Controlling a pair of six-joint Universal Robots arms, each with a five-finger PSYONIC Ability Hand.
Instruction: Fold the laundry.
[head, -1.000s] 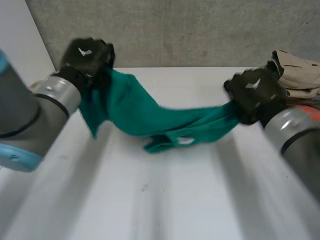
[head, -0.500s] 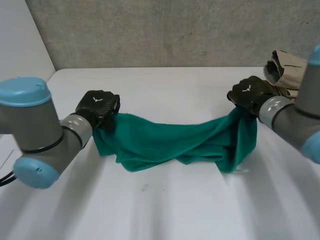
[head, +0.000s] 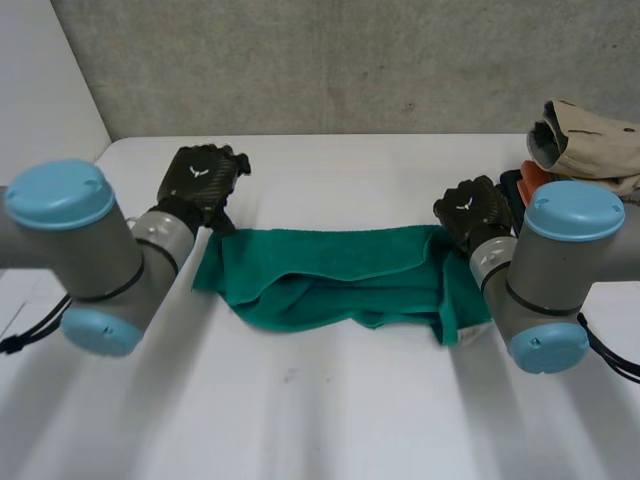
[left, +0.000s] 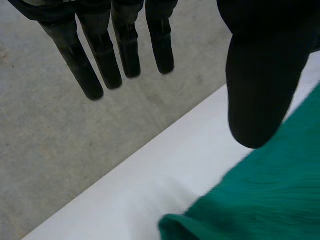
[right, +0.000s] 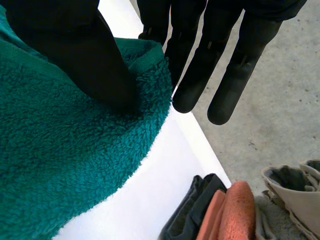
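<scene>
- The teal-green fleece cloth, slung in the air between the two hands a second ago, now lies on the white desk as a long, rumpled band.
- The left hand has let go. Its fingers are straight and wide, lifted just past the cloth's left end.
- The right hand rests on the right end with fingers straight and its thumb merely pressing the fleece, so I judge its hold loosened.
- The cloth is laid out but not flat. Layers overlap and the right end is doubled over, so smoothing likely comes before any fold.
- The heap of beige, orange and dark garments sits beside the right arm.
</scene>
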